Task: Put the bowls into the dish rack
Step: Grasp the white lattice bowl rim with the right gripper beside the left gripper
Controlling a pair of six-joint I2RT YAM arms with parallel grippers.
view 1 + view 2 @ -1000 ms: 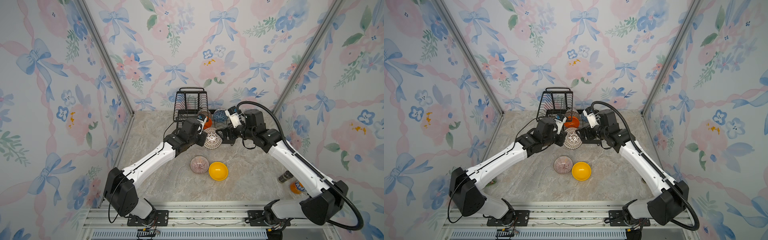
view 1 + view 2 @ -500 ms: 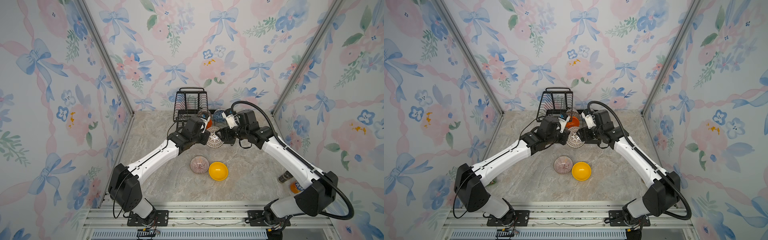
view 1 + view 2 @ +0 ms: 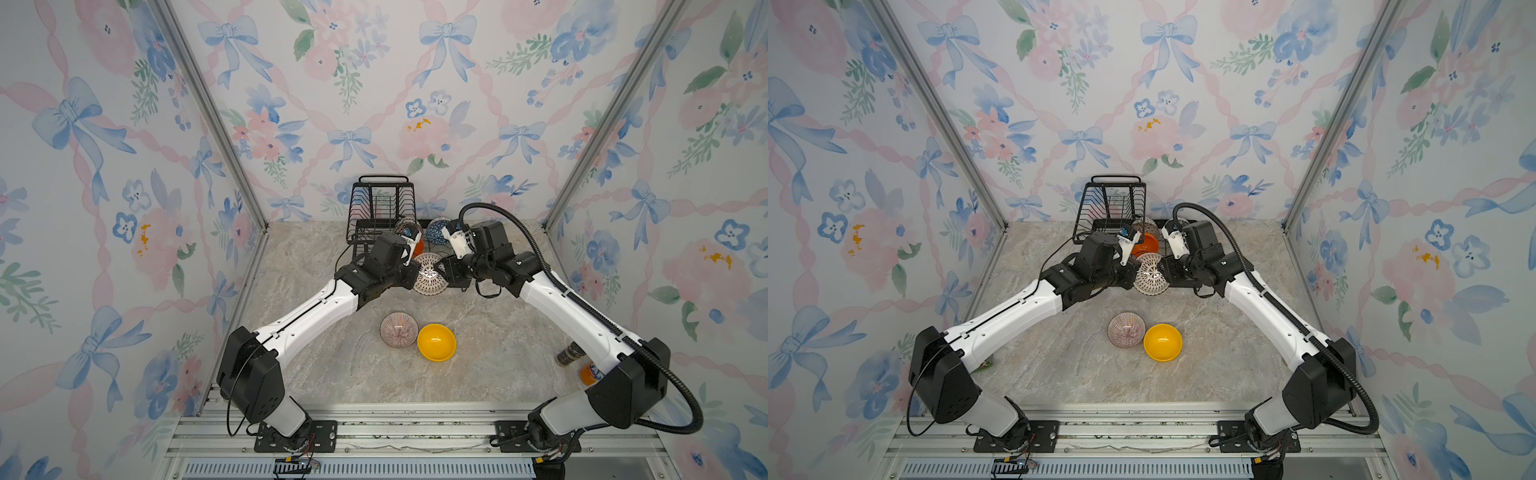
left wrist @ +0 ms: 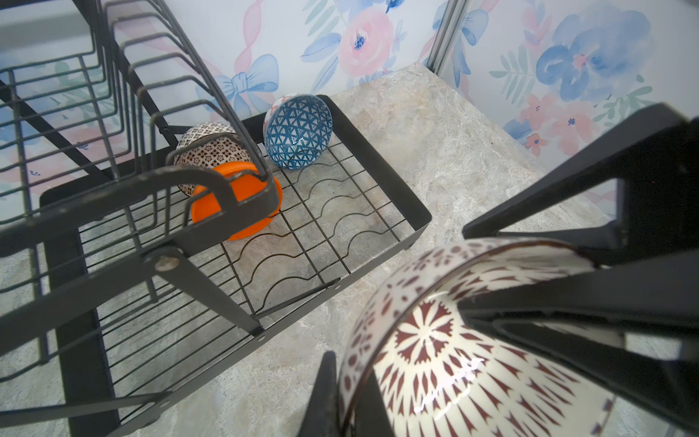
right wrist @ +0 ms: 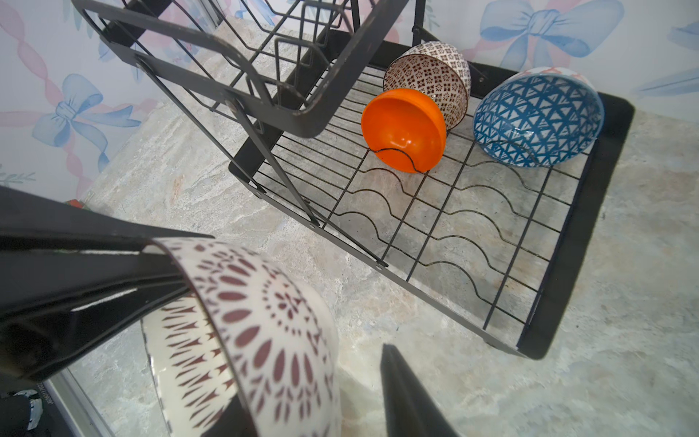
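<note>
Left hand (image 3: 412, 274) clamped on lattice bowl (image 3: 428, 280) just before dish rack (image 5: 578, 234), right hand (image 3: 445, 270) straddling its rim (grip unclear); three bowls (image 5: 403, 128) racked, striped bowl (image 3: 398, 330) and yellow bowl (image 3: 436, 342) wait on bench (image 3: 332, 374).

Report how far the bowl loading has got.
Done: the mosaic bowl, orange bowl and blue bowl stand in the dish rack. In hand: the left tool grips the lattice bowl just outside the rack, the right tool straddling its rim. Left: the striped bowl and yellow bowl on the table.
</note>
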